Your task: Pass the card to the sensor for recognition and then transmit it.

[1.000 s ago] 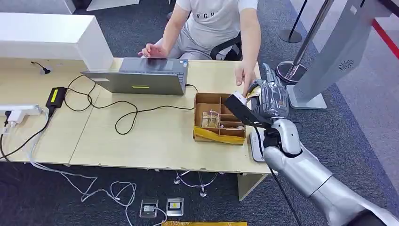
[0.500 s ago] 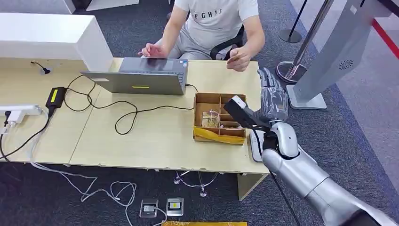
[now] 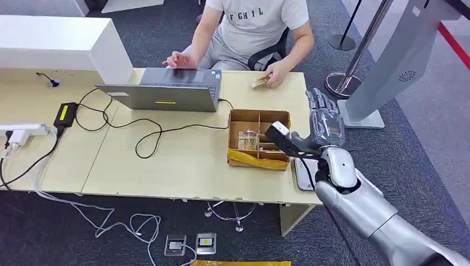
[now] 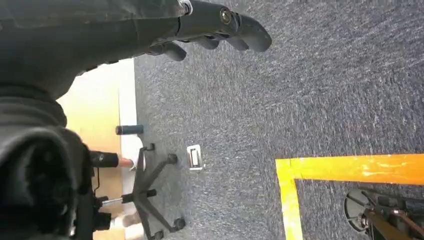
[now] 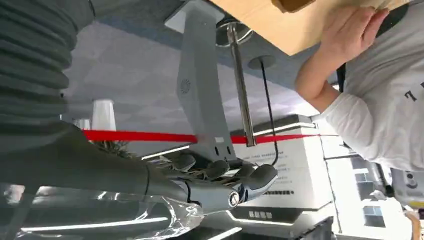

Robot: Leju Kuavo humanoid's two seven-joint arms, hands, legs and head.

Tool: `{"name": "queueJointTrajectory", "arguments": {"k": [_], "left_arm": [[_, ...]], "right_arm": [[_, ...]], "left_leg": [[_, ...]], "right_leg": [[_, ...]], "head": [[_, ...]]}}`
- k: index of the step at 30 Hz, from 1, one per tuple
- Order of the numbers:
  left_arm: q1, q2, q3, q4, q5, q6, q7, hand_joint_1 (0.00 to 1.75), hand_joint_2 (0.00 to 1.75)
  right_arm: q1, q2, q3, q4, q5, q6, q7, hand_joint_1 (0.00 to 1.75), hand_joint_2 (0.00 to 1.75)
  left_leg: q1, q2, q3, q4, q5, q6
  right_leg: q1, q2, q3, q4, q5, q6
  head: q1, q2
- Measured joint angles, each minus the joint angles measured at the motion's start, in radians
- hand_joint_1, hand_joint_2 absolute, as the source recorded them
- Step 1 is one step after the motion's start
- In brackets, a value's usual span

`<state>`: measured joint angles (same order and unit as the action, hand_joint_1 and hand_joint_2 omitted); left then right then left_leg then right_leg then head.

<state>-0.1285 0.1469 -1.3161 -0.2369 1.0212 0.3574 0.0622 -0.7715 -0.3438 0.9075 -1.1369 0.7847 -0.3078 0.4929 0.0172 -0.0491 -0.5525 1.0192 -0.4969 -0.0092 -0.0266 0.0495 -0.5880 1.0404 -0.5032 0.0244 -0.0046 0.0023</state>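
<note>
Now: card with the person, right hand bare.
Left to right on the desk (image 3: 166, 166): laptop (image 3: 166, 91), then box (image 3: 258, 138) near the right edge. Card (image 3: 260, 82) sits pinched in the person's hand (image 3: 273, 75) at the far desk edge, well apart from the right hand (image 3: 324, 119), fingers (image 3: 318, 102) spread, holding nothing, past the desk's right edge over carpet. Left hand (image 4: 215, 25) hangs over carpet, fingers loosely apart.
</note>
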Motion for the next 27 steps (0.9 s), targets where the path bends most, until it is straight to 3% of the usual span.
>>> {"name": "queueJointTrajectory", "arguments": {"k": [13, 21, 27], "left_arm": [[0.001, 0.005, 0.000, 0.000, -0.008, -0.003, -0.001, 0.00, 0.00], [0.000, 0.005, 0.000, 0.000, -0.010, -0.003, -0.007, 0.00, 0.00], [0.000, 0.004, 0.001, 0.000, -0.008, 0.007, -0.020, 0.00, 0.00]], "right_arm": [[0.109, -0.144, -0.035, -0.258, -0.006, 0.108, 0.084, 0.00, 1.75], [0.147, -0.172, -0.032, -0.328, -0.027, 0.124, 0.089, 0.00, 1.75], [0.162, -0.162, -0.005, -0.325, -0.061, 0.072, 0.036, 0.00, 1.75]], "left_leg": [[0.000, 0.001, 0.000, 0.000, 0.000, 0.000], [0.000, 0.001, 0.000, 0.000, 0.000, 0.000], [0.000, 0.001, -0.001, 0.000, 0.000, 0.000]], "right_leg": [[0.000, 0.001, 0.000, 0.000, 0.000, 0.000], [0.000, 0.001, 0.000, 0.000, 0.000, 0.000], [0.000, 0.000, 0.000, 0.000, 0.000, 0.000]], "head": [[0.000, 0.000], [0.000, 0.000], [0.000, 0.000]]}}
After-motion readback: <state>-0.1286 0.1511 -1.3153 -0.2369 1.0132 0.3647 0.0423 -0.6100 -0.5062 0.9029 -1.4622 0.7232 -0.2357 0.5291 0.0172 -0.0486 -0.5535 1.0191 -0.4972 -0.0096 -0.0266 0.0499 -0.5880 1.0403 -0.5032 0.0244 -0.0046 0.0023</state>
